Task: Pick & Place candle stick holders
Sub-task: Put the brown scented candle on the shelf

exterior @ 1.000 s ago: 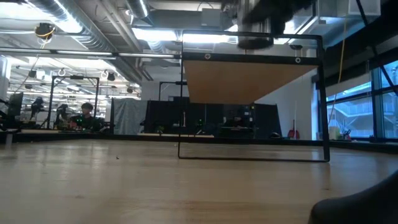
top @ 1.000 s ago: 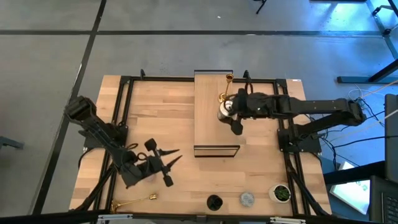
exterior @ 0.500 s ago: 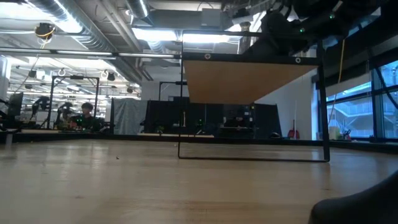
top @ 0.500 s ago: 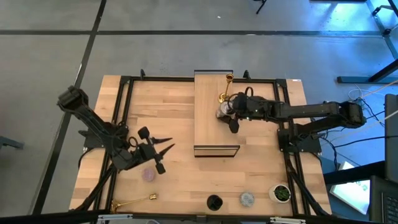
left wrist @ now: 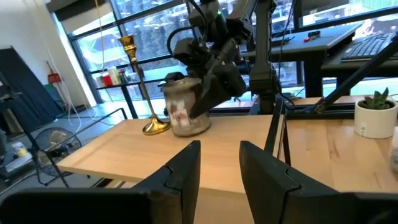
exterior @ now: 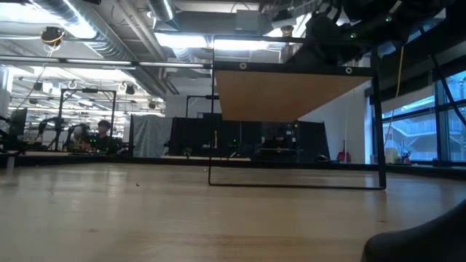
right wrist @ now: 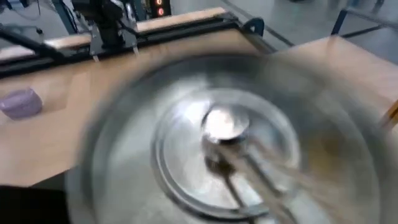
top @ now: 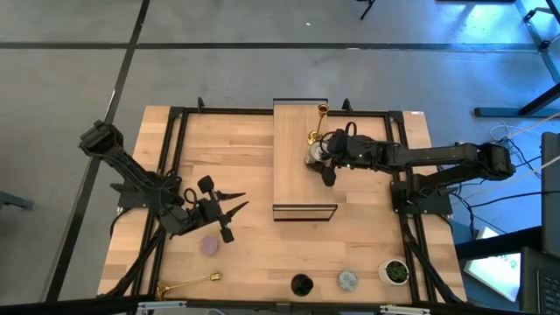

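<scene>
The raised light-wood shelf (top: 297, 157) sits mid-table, and up on it the right gripper (top: 320, 158) is opening its fingers around the silver holder (top: 312, 156), just beside the short gold holder (top: 313, 137), with the tall gold holder (top: 322, 110) behind; it stands upright, so I judge release is under way. The left gripper (top: 229, 213) hovers with fingers apart, and the lilac-pink holder (top: 209, 246) lies on the table just towards the front edge from it, nearer this arm. Along the front edge lie a gold stemmed holder (top: 188, 282) on its side, the black holder (top: 302, 284) and the grey-blue holder (top: 348, 280); no readable writing anywhere
</scene>
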Robot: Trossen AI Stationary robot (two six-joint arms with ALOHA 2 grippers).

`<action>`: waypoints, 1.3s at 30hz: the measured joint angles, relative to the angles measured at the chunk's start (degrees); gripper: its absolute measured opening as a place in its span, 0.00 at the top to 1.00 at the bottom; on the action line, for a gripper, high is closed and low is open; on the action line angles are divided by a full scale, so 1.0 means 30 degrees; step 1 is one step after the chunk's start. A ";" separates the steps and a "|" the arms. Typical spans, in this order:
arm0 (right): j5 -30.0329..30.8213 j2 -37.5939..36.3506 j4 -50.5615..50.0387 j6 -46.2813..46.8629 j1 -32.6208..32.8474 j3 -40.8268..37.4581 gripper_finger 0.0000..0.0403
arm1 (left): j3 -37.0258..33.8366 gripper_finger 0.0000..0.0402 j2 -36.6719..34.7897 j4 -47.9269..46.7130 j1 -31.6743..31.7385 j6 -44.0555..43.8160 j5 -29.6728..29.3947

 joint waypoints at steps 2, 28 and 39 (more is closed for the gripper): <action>0.0055 -0.0019 0.0049 -0.0007 0.0003 0.0010 0.07 | 0.0005 0.73 0.0000 0.0005 0.0093 -0.0078 0.0117; 0.0025 -0.3214 -0.2139 -0.0958 0.1267 0.0010 0.01 | -0.0002 0.73 0.0005 -0.0304 0.0092 -0.0396 0.0754; 0.1258 -0.3546 -0.1569 -0.2497 0.1693 0.0010 0.01 | -0.0002 0.73 0.0007 -0.0437 0.0092 -0.0396 0.0761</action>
